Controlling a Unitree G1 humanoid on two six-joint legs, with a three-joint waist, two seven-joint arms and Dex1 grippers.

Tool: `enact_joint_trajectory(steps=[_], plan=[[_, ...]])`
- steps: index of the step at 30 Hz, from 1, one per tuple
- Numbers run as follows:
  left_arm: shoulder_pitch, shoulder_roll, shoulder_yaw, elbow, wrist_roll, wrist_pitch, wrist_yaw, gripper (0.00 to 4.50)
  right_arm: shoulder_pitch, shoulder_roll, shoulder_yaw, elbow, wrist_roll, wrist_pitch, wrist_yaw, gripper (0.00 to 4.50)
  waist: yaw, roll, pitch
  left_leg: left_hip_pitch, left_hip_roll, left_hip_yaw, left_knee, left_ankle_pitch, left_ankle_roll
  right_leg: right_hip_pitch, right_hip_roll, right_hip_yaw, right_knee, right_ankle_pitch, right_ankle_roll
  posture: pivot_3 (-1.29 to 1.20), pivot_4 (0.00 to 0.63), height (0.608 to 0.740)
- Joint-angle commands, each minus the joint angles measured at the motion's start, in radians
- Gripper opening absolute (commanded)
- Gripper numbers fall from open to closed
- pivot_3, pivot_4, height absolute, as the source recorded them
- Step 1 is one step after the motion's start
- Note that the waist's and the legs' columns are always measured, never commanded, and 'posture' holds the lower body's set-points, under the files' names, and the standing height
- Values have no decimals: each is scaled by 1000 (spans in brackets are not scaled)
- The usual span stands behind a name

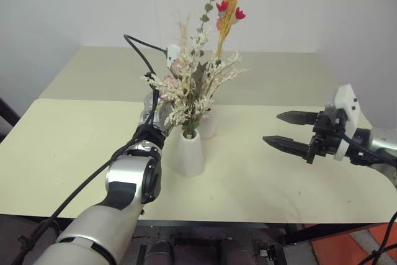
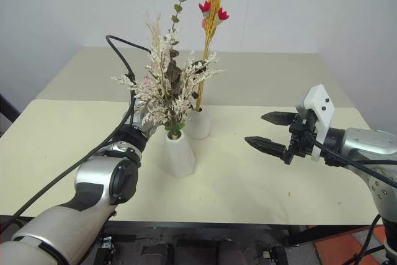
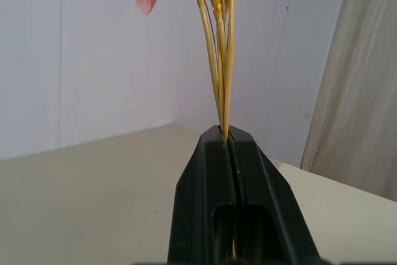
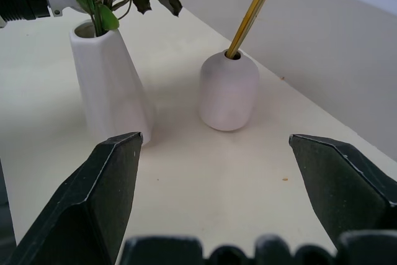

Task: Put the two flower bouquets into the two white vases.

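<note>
The left end effector (image 3: 226,147) is pinching the yellow stems (image 3: 220,60), whose lower ends sit in the round vase (image 4: 227,91) (just beside the tall vase (image 4: 110,85) holding the white bunch (image 2: 167,88)). The right end effector (image 2: 268,130) hangs spread over the desk (image 2: 260,178), well apart from the tall vase.

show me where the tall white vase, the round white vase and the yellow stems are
tall white vase (image 4: 108,85), right wrist view, front wall.
round white vase (image 4: 227,91), right wrist view, belly.
yellow stems (image 3: 222,79), left wrist view, mid-stalk.

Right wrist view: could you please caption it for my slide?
Open right pincer faces tall vase and round vase, both holding stems.
</note>
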Motion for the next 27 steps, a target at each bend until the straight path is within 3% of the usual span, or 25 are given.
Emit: enact_joint_trajectory(steps=[1, 7, 14, 20, 27], plan=[[1, 24, -24, -53, 10, 46, -32, 448, -20, -9, -17, -7, -6, -12, 3, 4500, -1, 0, 0, 0, 0, 0, 0, 0, 0, 0, 0, 0, 0, 0, 0, 0, 150, 740], [51, 85, -53, -158, 0, 139, -114, 2308, -22, -6, -13, -5, -10, -16, 5, 4500, -4, 0, 0, 0, 0, 0, 0, 0, 0, 0, 0, 0, 0, 0, 0, 0, 150, 740], [308, 301, -82, -558, -42, 373, -236, 4451, -21, -1, -5, 9, -22, -28, 19, 4500, -14, 0, 0, 1, 1, 0, -1, 0, 0, 0, 1, 1, 1, 0, -1, 0, 150, 740], [524, 506, -14, -875, -132, 574, -234, 4480, -25, 2, 9, 41, -44, -44, 54, 4500, -6, 0, 0, 1, 2, 0, -1, 0, 0, 0, 0, 0, 1, 0, -1, 0, 150, 740], [721, 674, 60, -1131, -258, 710, -283, 4480, -42, -4, 23, 87, -67, -64, 96, 4500, 1, 0, 0, 1, 2, 0, -1, 0, 0, 1, 0, -1, 0, 0, -1, 0, 150, 740]])
